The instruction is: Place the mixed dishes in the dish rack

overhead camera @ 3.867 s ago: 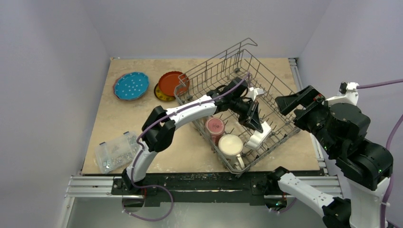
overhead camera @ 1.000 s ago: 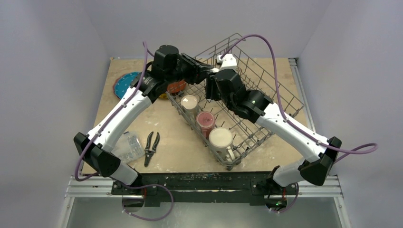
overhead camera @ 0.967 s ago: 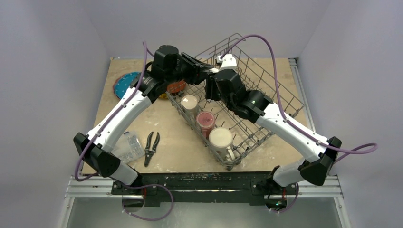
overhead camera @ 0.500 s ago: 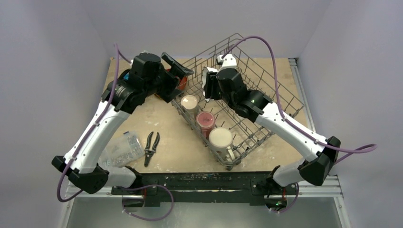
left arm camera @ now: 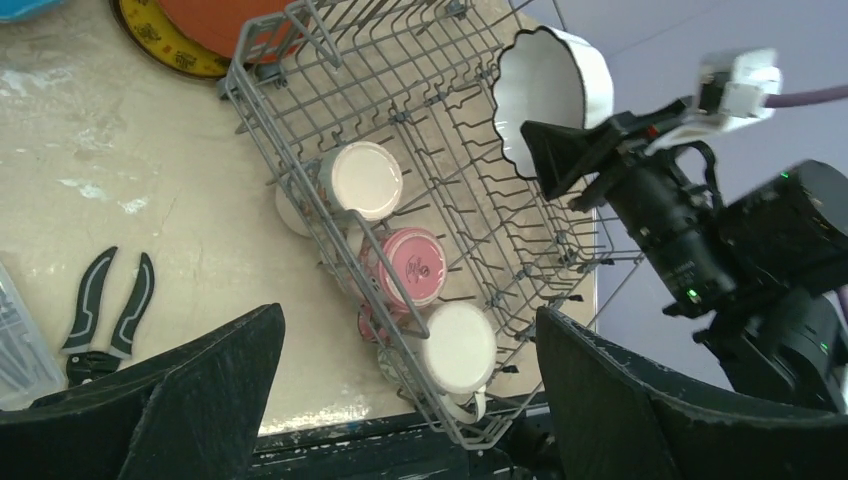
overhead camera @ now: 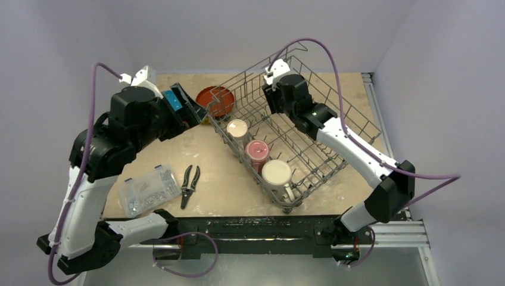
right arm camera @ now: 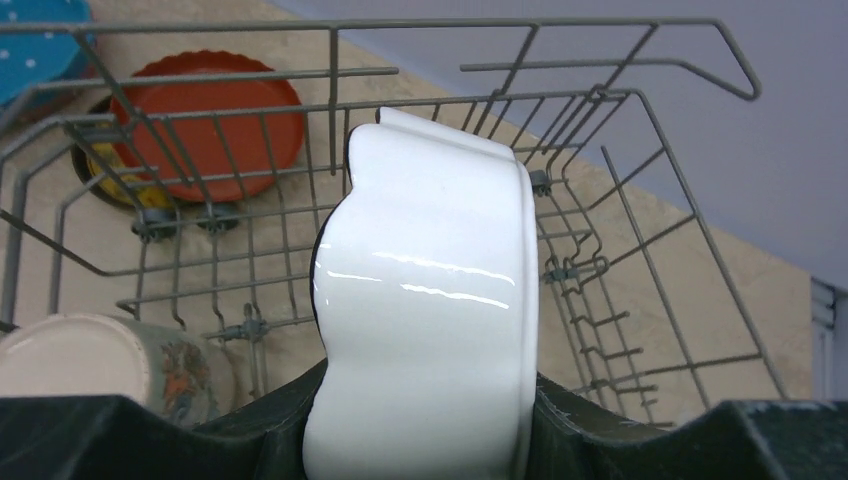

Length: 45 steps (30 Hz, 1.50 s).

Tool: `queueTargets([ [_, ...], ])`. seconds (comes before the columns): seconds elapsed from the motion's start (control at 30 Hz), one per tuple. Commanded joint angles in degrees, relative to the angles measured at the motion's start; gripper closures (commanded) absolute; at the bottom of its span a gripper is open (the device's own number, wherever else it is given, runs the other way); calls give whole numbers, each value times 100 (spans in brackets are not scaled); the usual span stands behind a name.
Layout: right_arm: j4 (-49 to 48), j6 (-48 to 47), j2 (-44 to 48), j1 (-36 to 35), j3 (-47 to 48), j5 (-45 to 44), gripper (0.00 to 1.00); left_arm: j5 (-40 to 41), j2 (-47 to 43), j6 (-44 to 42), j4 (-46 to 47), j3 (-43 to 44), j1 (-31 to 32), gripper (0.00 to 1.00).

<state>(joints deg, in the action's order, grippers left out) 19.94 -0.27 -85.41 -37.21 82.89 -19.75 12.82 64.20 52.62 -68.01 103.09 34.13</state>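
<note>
The right tool (right arm camera: 420,405), clamped on the white fluted ceramic bowl (right arm camera: 430,260) over the grey wire dish rack (right arm camera: 480,99), likely must lower it between tines; the left tool (left arm camera: 408,330) gapes empty.

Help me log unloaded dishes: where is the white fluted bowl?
In the left wrist view, upper right, the white fluted bowl is held on edge by the right pincer over the dish rack's far end.

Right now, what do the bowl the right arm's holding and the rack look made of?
White fluted bowl: likely glazed ceramic; glossy, with sharp light streaks. Dish rack: thin grey wire, probably coated metal; duller finish, no bright glints.
</note>
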Motion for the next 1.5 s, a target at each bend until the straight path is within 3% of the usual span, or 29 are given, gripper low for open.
queueTargets([
  [0.0, -1325, -2122, -104, 106, 275, 422, 100, -36, -98, -887, -329, 393, -44, 6],
  [0.2, -977, -3726, -713, 499, 764, 1596, 100, -218, 388, -1460, -1166, 1358, -41, 8],
  [0.5, 195, -5712, -1730, 660, 1859, 2551, 100, -575, 556, -1873, -1357, 1614, -40, 9],
  [0.73, 662, -6419, -2091, 641, 2091, 2637, 100, -609, 746, -2230, -1347, 1878, -48, 10],
  [1.0, -314, -6874, -2232, 407, 1372, 2350, 100, -676, 737, -2283, -1279, 1692, -86, 10],
  [1.2, -526, -6961, -2391, 272, 1235, 2209, 100, -625, 613, -2220, -1221, 1553, -102, 10],
  [1.47, -908, -6924, -2347, 175, 761, 1984, 58, -564, 408, -2063, -1122, 1303, -118, 10],
])
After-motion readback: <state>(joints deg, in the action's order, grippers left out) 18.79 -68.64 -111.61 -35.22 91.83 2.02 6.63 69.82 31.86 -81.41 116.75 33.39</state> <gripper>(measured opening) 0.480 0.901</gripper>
